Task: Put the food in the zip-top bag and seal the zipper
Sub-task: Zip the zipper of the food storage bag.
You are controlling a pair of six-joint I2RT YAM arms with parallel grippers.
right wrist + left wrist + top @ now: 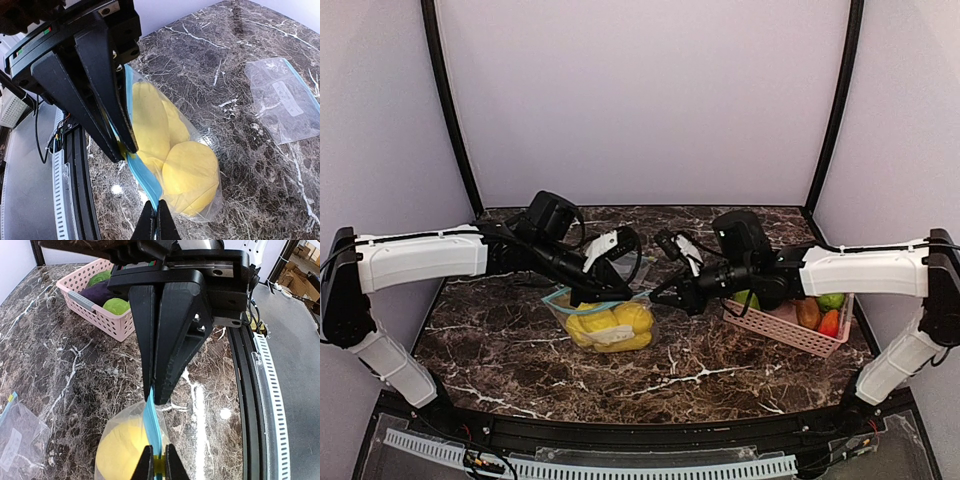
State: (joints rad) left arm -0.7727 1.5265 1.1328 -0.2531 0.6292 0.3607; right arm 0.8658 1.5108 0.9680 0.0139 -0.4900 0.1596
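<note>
A clear zip-top bag (605, 325) with a blue zipper strip (145, 175) lies mid-table, holding yellow food (192, 172). My left gripper (159, 465) is shut on the strip at a small yellow piece (159, 469). Further along the same strip, my right gripper (155, 226) pinches it shut. In the top view the left gripper (588, 297) and right gripper (662, 297) stand at the bag's top edge, facing each other. The strip runs taut between them. More food, green (832, 300), orange-red (830, 323) and brown (808, 312), lies in the pink basket (785, 330).
The pink slatted basket (95, 307) stands at the right of the table, with green (116, 306) and purple (97, 290) pieces showing. A second, empty clear bag (285, 100) lies flat on the marble beyond the filled one. The black table edge (245, 390) runs close by.
</note>
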